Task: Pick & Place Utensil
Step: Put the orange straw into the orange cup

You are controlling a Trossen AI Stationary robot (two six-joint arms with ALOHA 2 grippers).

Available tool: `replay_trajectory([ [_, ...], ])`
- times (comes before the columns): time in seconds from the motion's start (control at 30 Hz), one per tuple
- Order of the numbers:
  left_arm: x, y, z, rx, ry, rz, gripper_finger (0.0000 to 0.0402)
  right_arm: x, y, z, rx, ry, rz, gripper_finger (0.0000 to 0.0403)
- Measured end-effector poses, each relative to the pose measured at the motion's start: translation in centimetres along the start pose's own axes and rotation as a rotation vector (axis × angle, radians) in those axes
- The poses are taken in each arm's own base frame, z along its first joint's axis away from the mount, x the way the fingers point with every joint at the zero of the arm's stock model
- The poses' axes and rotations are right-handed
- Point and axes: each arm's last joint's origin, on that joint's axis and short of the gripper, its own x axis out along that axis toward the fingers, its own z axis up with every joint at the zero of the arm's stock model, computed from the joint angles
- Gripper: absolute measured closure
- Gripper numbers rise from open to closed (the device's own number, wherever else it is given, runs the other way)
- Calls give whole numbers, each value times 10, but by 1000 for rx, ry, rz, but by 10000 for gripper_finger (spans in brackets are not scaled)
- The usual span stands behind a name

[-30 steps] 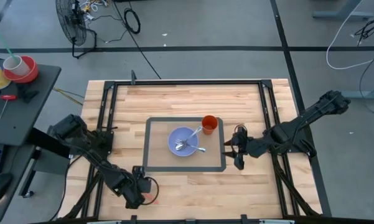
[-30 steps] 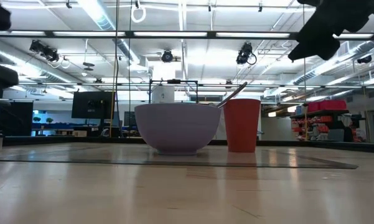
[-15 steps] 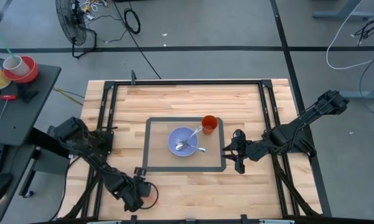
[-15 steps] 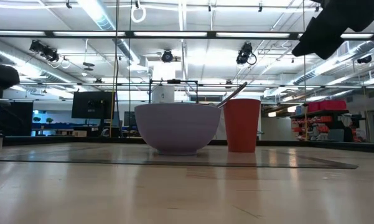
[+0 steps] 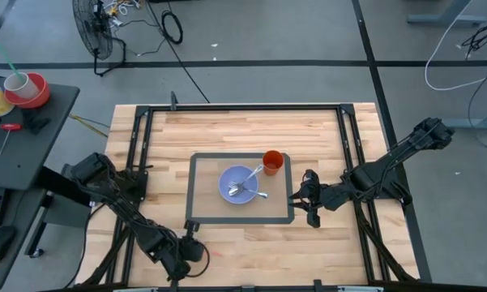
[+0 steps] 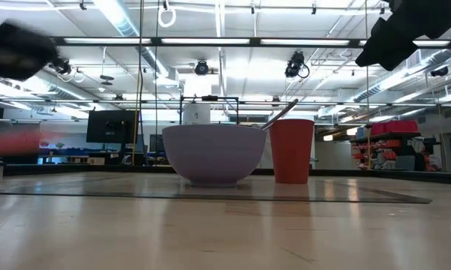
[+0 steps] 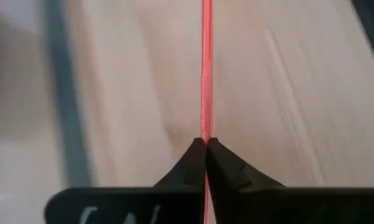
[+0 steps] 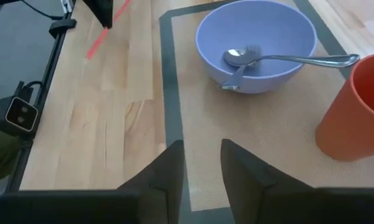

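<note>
Left gripper [image 7: 205, 144] pinching red utensil [image 7: 206, 68], bowl [image 8: 256, 43] (spoon [image 8: 286, 58], fork [image 8: 241, 67]).

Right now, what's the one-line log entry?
left gripper: shut on red utensil, near table edge | right gripper: open beside mat | bowl: metal utensils

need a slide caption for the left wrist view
Left gripper shut on a thin red utensil, held above the wooden table.
</note>
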Motion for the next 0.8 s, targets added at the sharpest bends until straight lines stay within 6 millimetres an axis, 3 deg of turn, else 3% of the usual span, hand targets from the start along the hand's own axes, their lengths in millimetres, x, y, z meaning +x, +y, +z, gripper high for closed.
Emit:
replay_trajectory([
  [0.17, -22, 15, 27, -23, -180, 132, 386, -1, 2, -1, -8, -19, -19, 295],
  [0.37, -58, 48, 46, -79, -353, 298, 397, 5, 21, -8, -8, -64, -24, 295],
  [0.6, -93, 92, 83, -129, -615, 263, 393, 37, 60, -29, -34, -82, 70, 295],
  [0.8, -105, 147, 117, -131, -907, 232, 397, 65, 87, -55, -19, -90, 134, 295],
])
